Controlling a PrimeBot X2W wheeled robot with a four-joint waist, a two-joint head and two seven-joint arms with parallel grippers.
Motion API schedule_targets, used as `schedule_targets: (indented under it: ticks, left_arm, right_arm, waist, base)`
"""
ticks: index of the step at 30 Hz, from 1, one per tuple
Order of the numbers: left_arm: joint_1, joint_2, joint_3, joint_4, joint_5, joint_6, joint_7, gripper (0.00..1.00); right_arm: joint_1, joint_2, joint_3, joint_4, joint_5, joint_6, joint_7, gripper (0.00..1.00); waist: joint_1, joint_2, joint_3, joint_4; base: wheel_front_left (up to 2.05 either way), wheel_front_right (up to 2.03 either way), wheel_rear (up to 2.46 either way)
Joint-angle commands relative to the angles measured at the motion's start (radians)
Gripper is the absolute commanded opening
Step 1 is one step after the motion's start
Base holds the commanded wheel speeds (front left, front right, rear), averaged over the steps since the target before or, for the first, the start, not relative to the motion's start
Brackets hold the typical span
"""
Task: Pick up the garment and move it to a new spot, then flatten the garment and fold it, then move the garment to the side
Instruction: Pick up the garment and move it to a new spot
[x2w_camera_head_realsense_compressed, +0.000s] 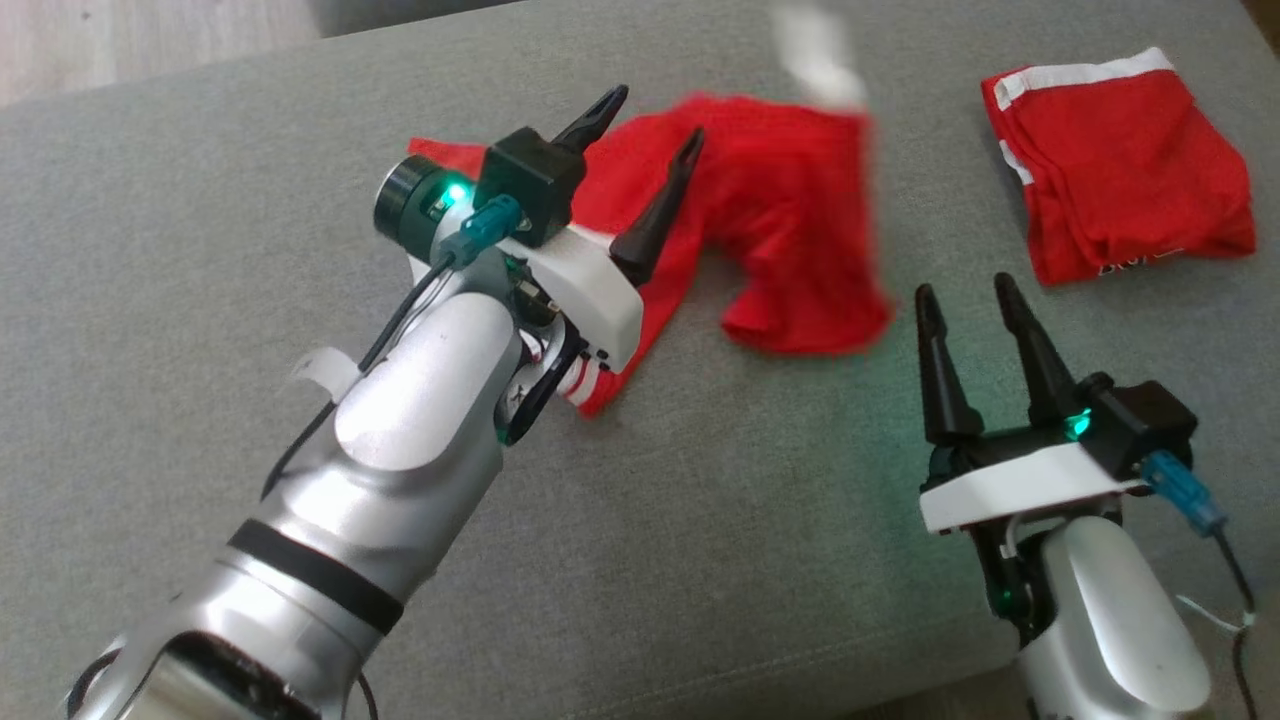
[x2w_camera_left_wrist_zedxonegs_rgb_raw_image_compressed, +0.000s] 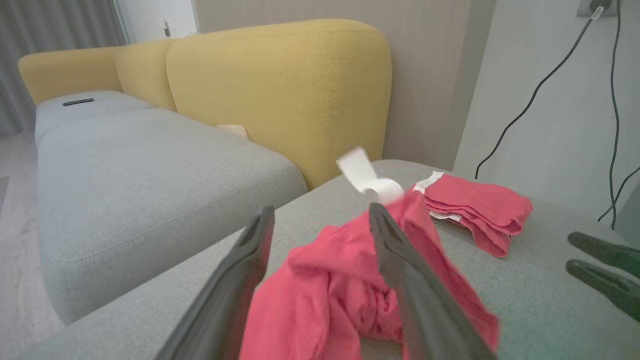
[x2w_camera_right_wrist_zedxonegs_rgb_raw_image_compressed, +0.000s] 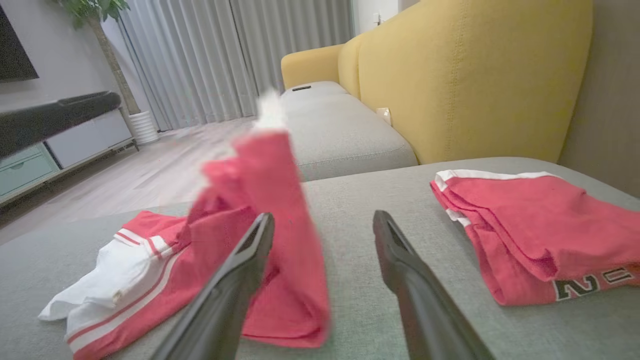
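The red garment (x2w_camera_head_realsense_compressed: 790, 220) with white trim lies crumpled on the grey ottoman (x2w_camera_head_realsense_compressed: 700, 520). One part of it stands up in the air and is blurred (x2w_camera_right_wrist_zedxonegs_rgb_raw_image_compressed: 270, 200). My left gripper (x2w_camera_head_realsense_compressed: 655, 115) hovers open over the garment's left half, and red cloth shows between and below its fingers (x2w_camera_left_wrist_zedxonegs_rgb_raw_image_compressed: 340, 280) without being pinched. My right gripper (x2w_camera_head_realsense_compressed: 964, 286) is open just right of the garment's near corner, with nothing between its fingers. In the right wrist view the right gripper (x2w_camera_right_wrist_zedxonegs_rgb_raw_image_compressed: 322, 216) points at bare cushion between two red garments.
A second red garment (x2w_camera_head_realsense_compressed: 1120, 170), folded, lies at the ottoman's far right (x2w_camera_right_wrist_zedxonegs_rgb_raw_image_compressed: 540, 225). A yellow-backed sofa (x2w_camera_left_wrist_zedxonegs_rgb_raw_image_compressed: 280, 90) with grey seats stands beyond the ottoman. Black cables (x2w_camera_left_wrist_zedxonegs_rgb_raw_image_compressed: 540, 85) hang on the wall to the right. Wooden floor (x2w_camera_head_realsense_compressed: 120, 40) lies past the far left edge.
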Motion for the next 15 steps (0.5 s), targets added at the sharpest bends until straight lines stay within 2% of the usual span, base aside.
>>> schedule_targets:
  ticks: [1,8,15]
  left_arm:
    - [-0.033,0.013,0.035,-0.018,-0.003,-0.004,-0.011,1.0]
    - [0.06,0.049,0.143,-0.125,0.014,0.011,-0.012,1.0]
    - [0.291,0.122,0.304,-0.337,0.071,0.029,-0.012,1.0]
  right_arm:
    - [-0.027,-0.001,0.014,-0.039,0.002,-0.001,-0.011,1.0]
    - [-0.011,-0.001,-0.024,-0.048,-0.03,-0.001,-0.011,1.0]
    - [0.026,-0.001,-0.051,-0.058,-0.072,-0.001,-0.011,1.0]
  waist:
    - [0.0,0.0,0.001,0.007]
    - [0.0,0.0,-0.026,0.085]
    - [0.0,0.0,-0.08,0.187]
  base:
    - [0.0,0.0,0.0]
    - [0.0,0.0,0.0]
    - [0.0,0.0,0.0]
